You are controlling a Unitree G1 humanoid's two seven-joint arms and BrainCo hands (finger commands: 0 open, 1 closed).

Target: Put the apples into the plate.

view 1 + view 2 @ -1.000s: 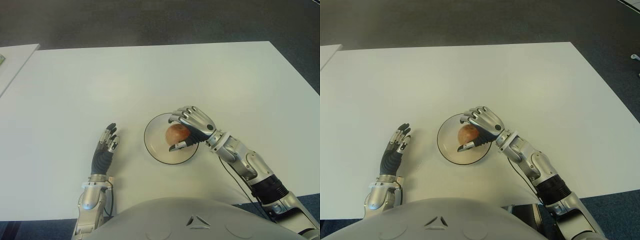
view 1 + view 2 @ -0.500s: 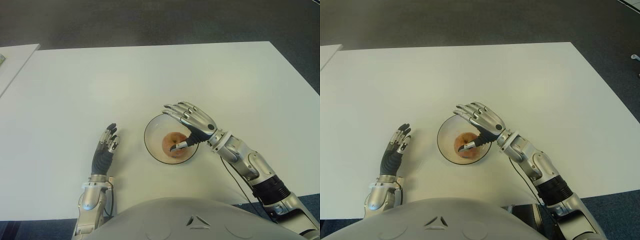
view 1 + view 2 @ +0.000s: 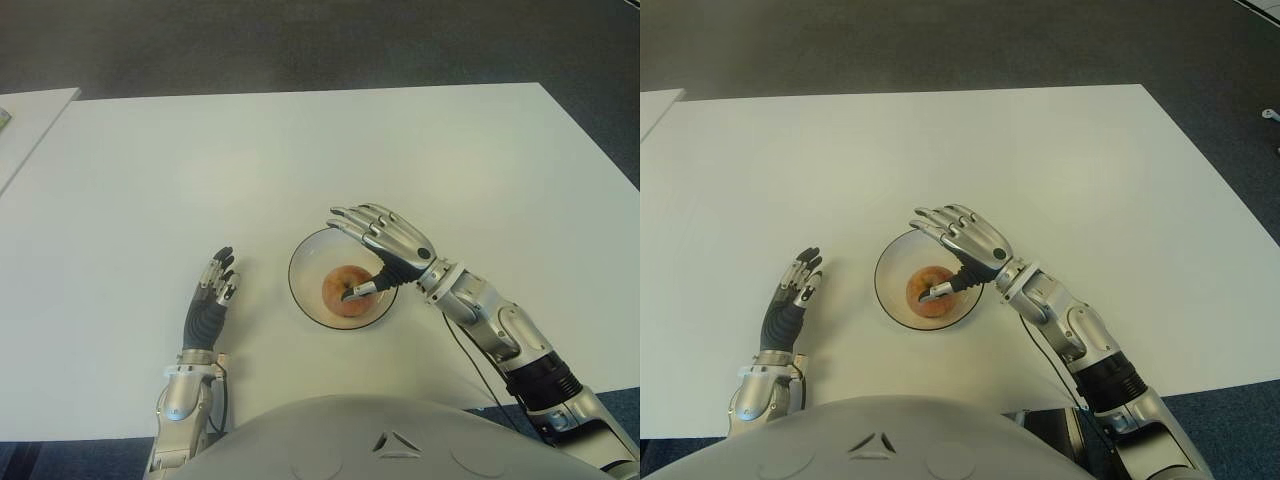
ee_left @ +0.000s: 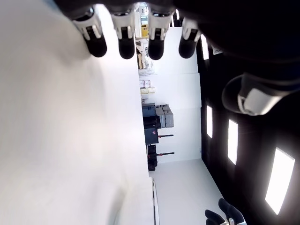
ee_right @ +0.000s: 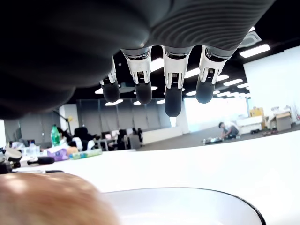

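A reddish-orange apple lies inside the shallow plate near the table's front middle. My right hand hovers over the plate's right side, fingers spread flat and holding nothing; its thumb tip is over the top of the apple. In the right wrist view the fingertips hang straight above the plate rim, with the apple blurred at the near corner. My left hand shows left of the plate, fingers straight and holding nothing.
The white table stretches far behind and to both sides of the plate. A second white table's corner shows at the far left. Dark carpet lies beyond the table's edges.
My right hand has let go of the apple, which dropped into the plate. The fingers have spread out and lifted off it. The left hand has not moved.
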